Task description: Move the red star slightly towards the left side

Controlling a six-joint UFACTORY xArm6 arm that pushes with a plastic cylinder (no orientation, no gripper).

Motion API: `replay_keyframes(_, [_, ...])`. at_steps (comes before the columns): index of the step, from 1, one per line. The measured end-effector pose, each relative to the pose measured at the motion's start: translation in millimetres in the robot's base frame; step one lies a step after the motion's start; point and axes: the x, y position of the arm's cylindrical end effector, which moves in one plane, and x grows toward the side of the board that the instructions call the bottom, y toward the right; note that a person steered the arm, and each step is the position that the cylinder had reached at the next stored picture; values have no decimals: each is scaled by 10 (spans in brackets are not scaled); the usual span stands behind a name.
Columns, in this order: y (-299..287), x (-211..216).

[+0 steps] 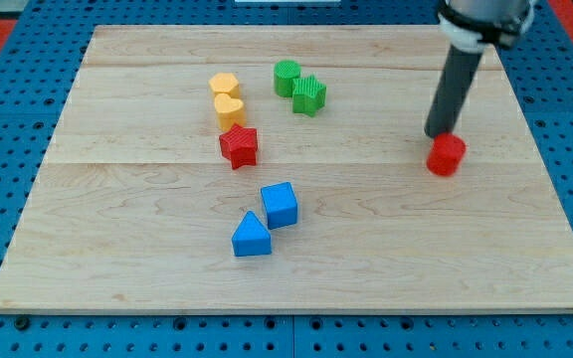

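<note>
The red star (239, 146) lies left of the board's middle, just below a yellow heart block (230, 111). My tip (436, 135) is far to the star's right, at the upper left edge of a red round block (447, 154). The rod rises from there toward the view's top right. The tip is nowhere near the star.
A yellow hexagonal block (225, 87) sits above the yellow heart. Two green blocks (286, 77) (309, 94) lie side by side near the top middle. A blue cube (280, 205) and a blue triangular block (251, 237) lie below the star. The wooden board (117, 259) sits on a blue pegboard.
</note>
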Motion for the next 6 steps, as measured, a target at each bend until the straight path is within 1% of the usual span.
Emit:
replay_keyframes(1, [59,334])
replay_keyframes(2, [79,998])
replay_keyframes(3, [79,1080])
replay_keyframes(5, [-605,-170])
replay_keyframes(6, [-1454,-264])
